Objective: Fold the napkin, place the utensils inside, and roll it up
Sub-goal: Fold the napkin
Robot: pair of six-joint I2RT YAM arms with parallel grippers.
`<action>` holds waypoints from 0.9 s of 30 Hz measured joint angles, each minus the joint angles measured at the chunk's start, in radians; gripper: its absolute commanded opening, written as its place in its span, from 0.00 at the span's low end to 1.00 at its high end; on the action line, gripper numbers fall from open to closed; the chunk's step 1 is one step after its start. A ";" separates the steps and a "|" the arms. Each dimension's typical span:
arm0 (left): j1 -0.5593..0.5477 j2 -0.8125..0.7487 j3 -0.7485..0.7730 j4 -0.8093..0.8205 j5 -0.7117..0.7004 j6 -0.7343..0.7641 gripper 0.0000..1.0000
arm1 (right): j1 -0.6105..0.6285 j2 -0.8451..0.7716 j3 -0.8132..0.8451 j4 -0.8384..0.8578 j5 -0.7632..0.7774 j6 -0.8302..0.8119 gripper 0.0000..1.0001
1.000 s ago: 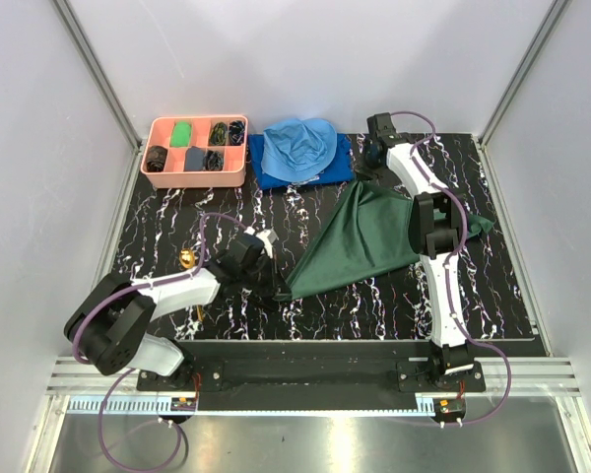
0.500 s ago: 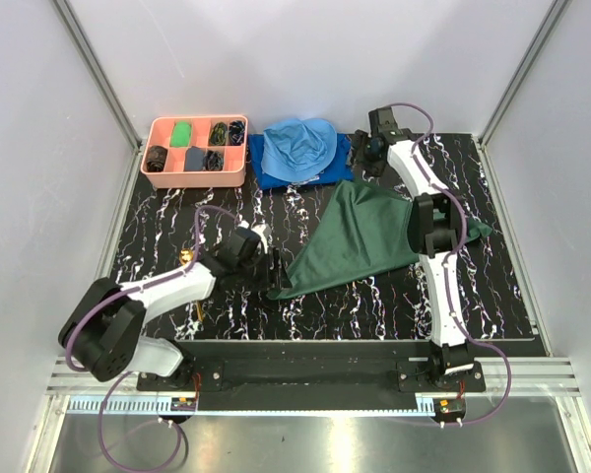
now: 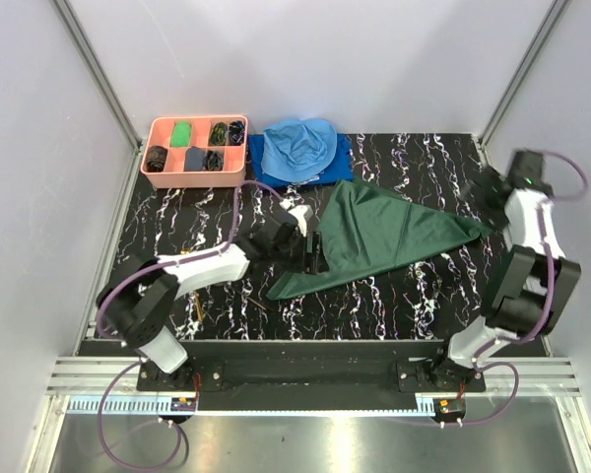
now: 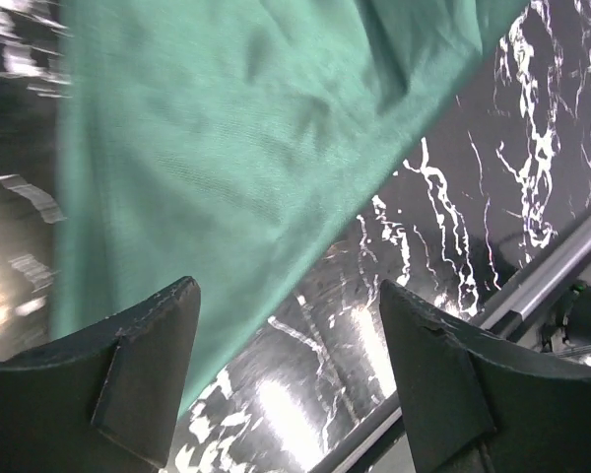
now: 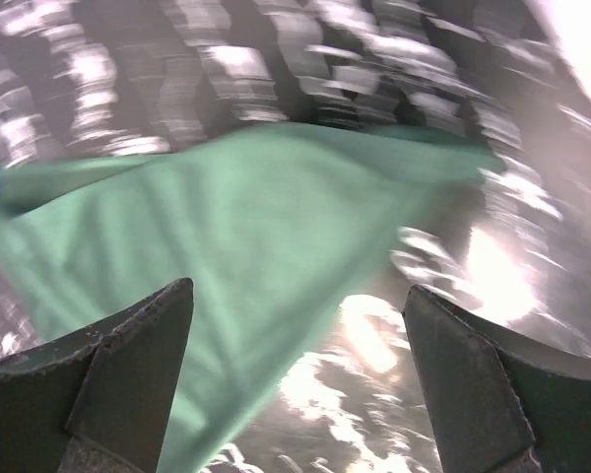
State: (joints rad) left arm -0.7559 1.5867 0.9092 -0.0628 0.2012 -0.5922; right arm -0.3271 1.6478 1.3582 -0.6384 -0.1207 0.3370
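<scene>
One dark green napkin is laid on the black desk, near the middle. It is folded into one big triangle with three corners. Two grippers are seen. The left gripper is held open over the left side of the napkin, and nothing is held between its two fingers. The right gripper is held open too, by the right corner of the napkin, and nothing is gripped. Only a bit of one gold utensil is seen, on the desk beside the left arm. Two blue cloths are piled at the back: one light blue cloth on one dark blue cloth. One pink tray is set to their left.
</scene>
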 measured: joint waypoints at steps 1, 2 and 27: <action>-0.006 0.027 0.000 0.021 0.013 -0.006 0.77 | -0.059 -0.028 -0.057 0.011 -0.003 -0.001 0.95; -0.007 0.047 -0.002 0.037 0.022 -0.011 0.77 | -0.107 -0.045 -0.109 0.027 -0.007 -0.001 0.95; 0.085 0.062 -0.263 0.406 0.169 -0.088 0.77 | -0.298 0.098 -0.257 0.330 -0.146 0.143 0.55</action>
State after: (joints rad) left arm -0.6708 1.6489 0.6460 0.3435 0.3698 -0.6800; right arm -0.6254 1.7462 1.1007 -0.3080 -0.2665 0.4801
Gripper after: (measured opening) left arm 0.766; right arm 0.599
